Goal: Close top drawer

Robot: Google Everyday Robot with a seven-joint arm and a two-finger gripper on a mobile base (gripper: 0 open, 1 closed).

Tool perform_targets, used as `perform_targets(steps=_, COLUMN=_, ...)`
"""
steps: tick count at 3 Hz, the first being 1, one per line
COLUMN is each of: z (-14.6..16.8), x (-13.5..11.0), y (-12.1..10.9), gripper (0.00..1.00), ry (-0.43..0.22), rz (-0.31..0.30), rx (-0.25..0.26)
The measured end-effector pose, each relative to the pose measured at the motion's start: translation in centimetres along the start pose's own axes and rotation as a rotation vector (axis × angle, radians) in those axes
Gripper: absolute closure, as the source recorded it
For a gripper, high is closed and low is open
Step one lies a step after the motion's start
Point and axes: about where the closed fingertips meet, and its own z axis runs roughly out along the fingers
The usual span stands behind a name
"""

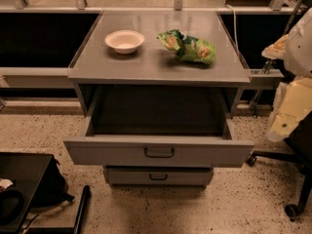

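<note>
The top drawer (97, 152) of the grey metal cabinet is pulled wide open. Its broad front panel carries a small dark loop handle (159, 152), and its deep interior (158, 111) is dark and looks empty. A shorter drawer front (131, 176) with a similar handle sits below it, only slightly out. My gripper is in view. Its open cream-coloured fingers show at the right edge, beside and right of the open drawer's right corner.
A white bowl (125, 41) and a green snack bag (187, 47) lie on the cabinet top (156, 67). An office chair base (287, 179) with castors stands at the right. A black case (22, 189) and a bag lie on the floor at the lower left.
</note>
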Motion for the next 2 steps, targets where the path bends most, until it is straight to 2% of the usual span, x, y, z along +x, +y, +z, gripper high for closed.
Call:
perform_targets(steps=1, z=3.8, x=1.6, y=1.6, gripper=0.0, ry=-0.093, rz=-0.01, rx=-0.042)
perform_targets(steps=2, z=11.4, x=4.5, y=5.1, gripper=0.0, ry=-0.269, rz=0.03, rx=-0.124)
